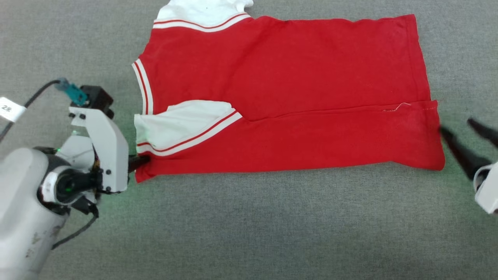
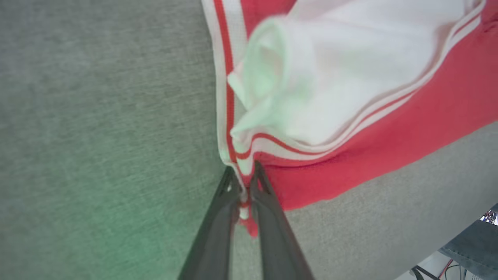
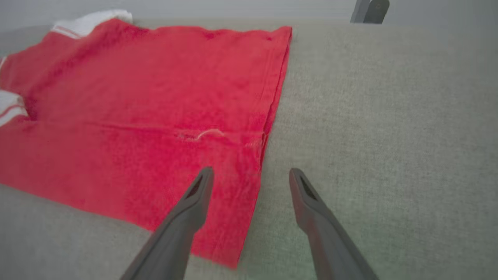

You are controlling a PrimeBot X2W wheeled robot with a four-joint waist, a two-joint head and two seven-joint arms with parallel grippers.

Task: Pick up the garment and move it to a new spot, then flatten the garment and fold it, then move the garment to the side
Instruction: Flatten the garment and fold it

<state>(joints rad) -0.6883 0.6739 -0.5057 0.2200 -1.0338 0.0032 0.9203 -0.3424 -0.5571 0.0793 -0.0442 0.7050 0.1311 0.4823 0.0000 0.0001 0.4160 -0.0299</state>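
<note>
1. Garment [image 1: 288, 97] lay spread flat on the grey cloth surface [image 1: 249, 225], and its long axis ran straight from one gripper to the other, striped-trim end to the left, plain hem end to the right!
2. Left gripper [image 2: 243, 175] sat at the garment's near trim-end corner, its fingers clenched on striped trim and red cloth. It looked like a tight pinch.
3. Right gripper [image 3: 251, 171] was at the garment's near hem-end corner, jaws spread wide and holding nothing. One finger was over the red cloth and the other past the hem. Whether either touched the cloth, I couldn't tell.
4. White sleeve panel [image 1: 183, 120] lay folded onto the garment's red body, just inside the pinched corner.
5. My read: each arm was nearest its own corner of the near long edge, so the right one needed to bite the hem before that edge could be carried across the garment.
</note>
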